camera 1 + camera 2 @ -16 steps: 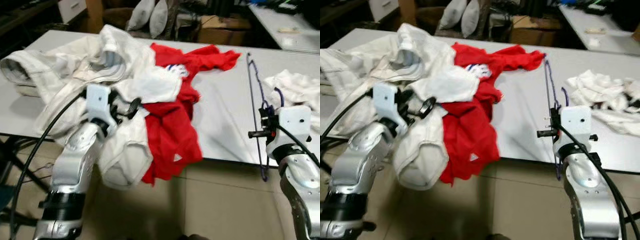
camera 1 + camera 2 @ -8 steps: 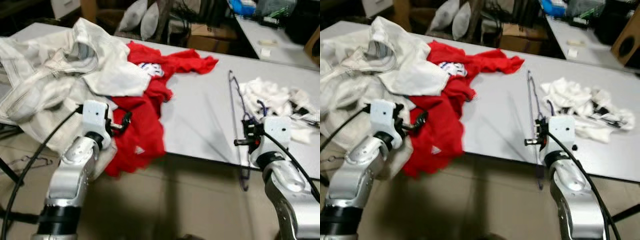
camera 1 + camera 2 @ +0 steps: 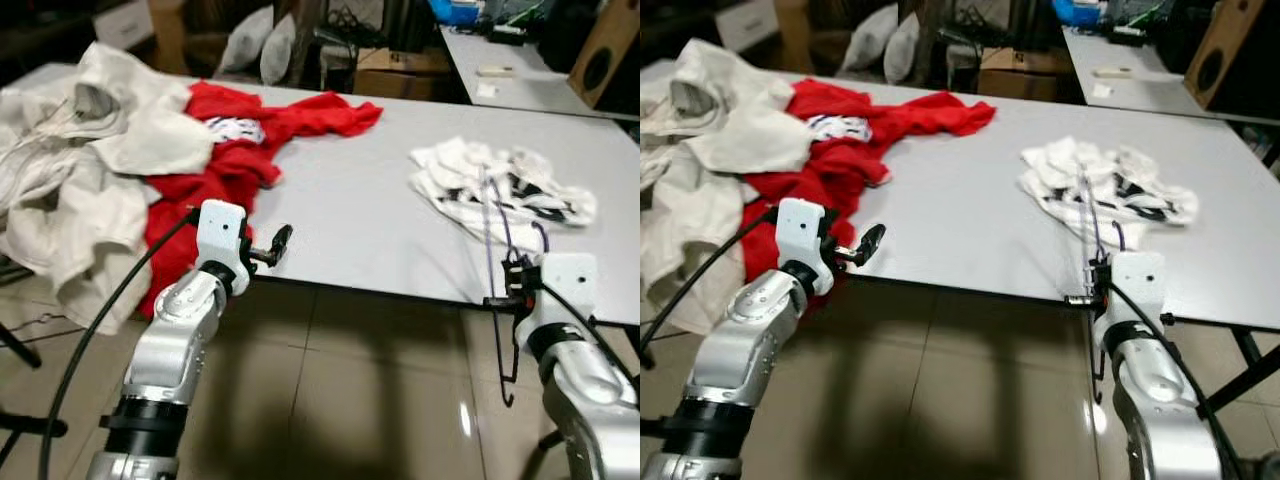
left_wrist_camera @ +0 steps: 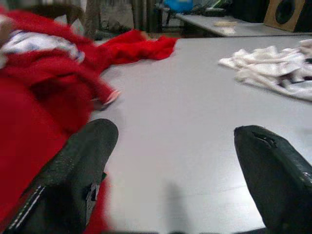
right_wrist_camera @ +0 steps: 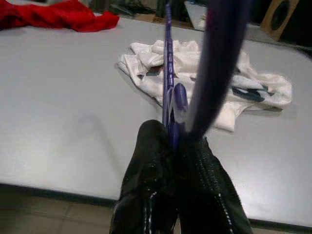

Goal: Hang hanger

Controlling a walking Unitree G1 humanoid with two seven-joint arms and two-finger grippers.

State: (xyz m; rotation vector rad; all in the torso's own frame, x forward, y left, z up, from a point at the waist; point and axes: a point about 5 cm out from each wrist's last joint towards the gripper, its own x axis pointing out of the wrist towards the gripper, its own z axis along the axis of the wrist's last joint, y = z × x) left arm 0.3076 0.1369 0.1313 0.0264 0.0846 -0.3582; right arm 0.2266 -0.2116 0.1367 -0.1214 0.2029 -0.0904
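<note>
Purple wire hanger [image 3: 497, 262] clamped in right gripper [image 5: 176, 146] | left gripper [image 4: 175, 161] fingers apart | crumpled white cloth [image 3: 500, 185]

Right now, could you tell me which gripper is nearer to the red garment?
Left. The left gripper hovers open at the table edge just beside the red garment; the right gripper, shut on the purple hanger, is far across the table.

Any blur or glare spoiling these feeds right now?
Left eye view: fairly sharp, with a small glare spot on the floor tiles. Right wrist view: the purple hanger near the lens is smeared. Left wrist view: red shirt soft, the left tool's fingers fairly sharp.
</note>
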